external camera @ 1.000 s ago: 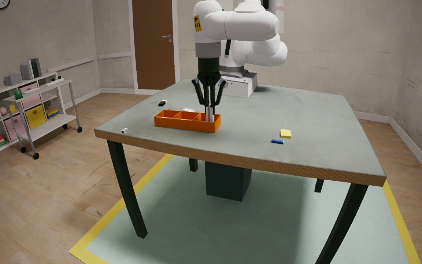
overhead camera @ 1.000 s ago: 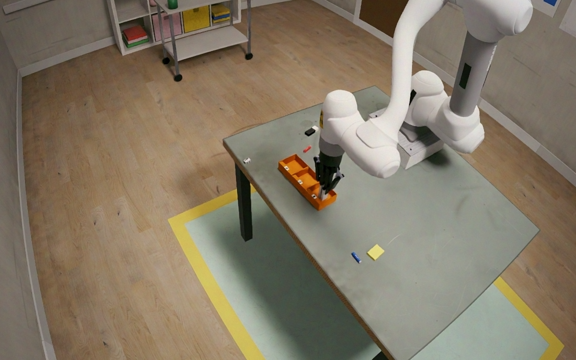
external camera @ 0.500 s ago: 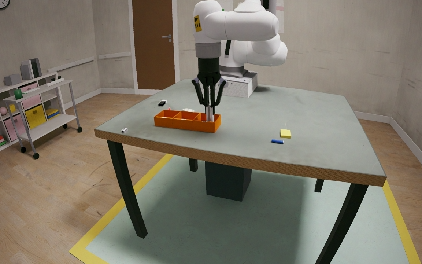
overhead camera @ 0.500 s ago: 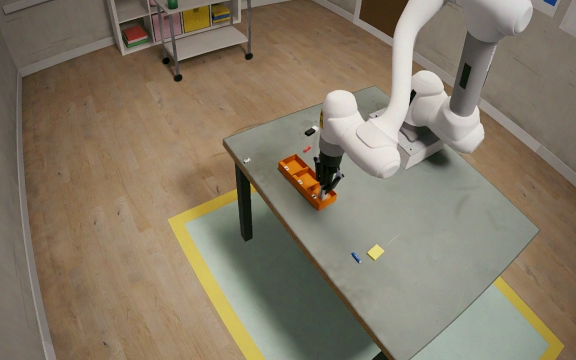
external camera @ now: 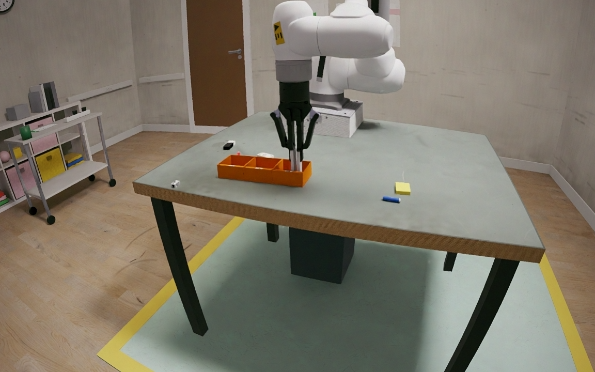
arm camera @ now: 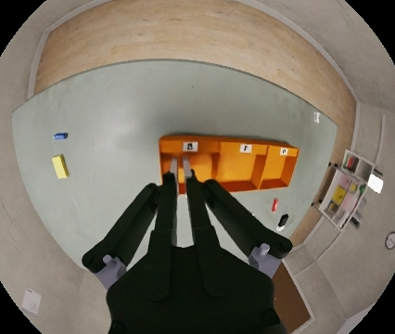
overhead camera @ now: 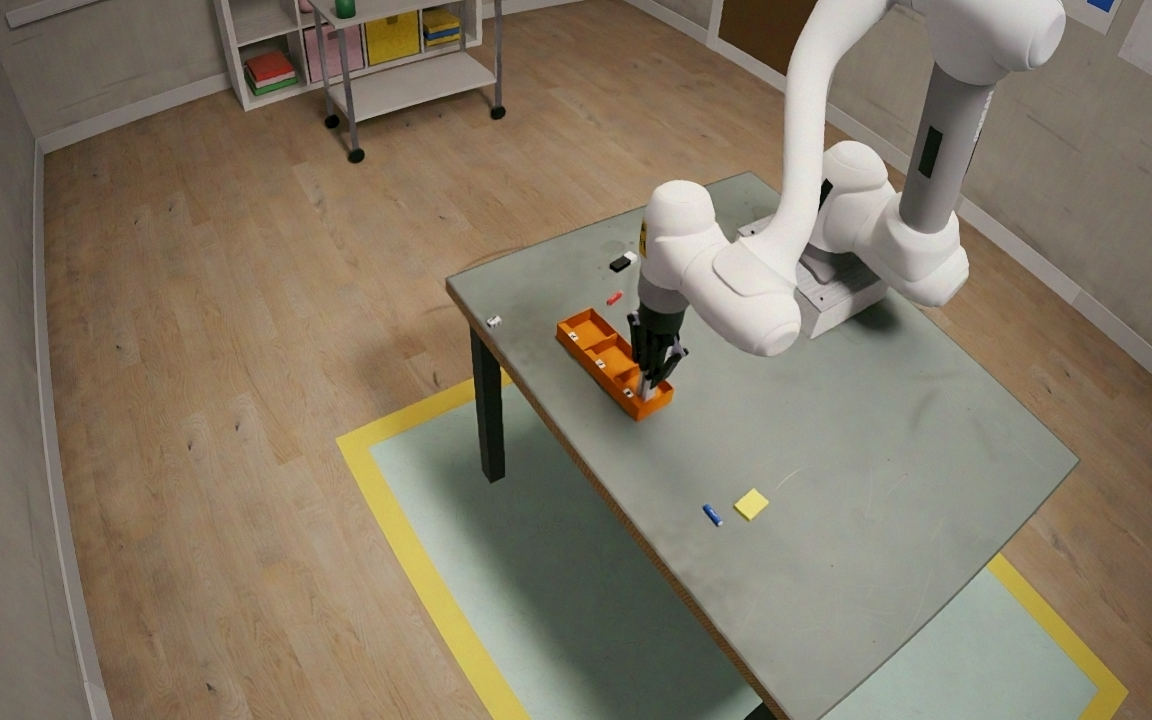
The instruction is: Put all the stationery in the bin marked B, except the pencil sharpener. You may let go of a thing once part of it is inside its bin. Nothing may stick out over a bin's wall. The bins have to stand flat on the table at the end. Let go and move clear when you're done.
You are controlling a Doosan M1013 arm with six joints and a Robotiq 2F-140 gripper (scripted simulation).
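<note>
Gripper (overhead camera: 647,390) (external camera: 296,166) (arm camera: 180,164) tips inside bin B (overhead camera: 644,412) (external camera: 296,179) (arm camera: 202,140); fingers nearly together (narrow gap, nothing visible between). Yellow block (overhead camera: 751,504) (external camera: 402,188) (arm camera: 60,166) lies outside.

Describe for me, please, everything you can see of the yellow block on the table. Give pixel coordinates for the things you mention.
The yellow block (overhead camera: 751,504) (external camera: 402,188) (arm camera: 60,166) is a low, square-looking slab, plain and pale, perhaps a pad of sticky notes. It looks like stacked paper, though no separate sheets can be made out. It lies flat on the grey-green table (overhead camera: 875,402) (external camera: 452,161) (arm camera: 114,107), close to the blue cylinder (overhead camera: 712,514) (external camera: 391,199) (arm camera: 60,136) but with a gap between them. Only the table appears to touch it.
</note>
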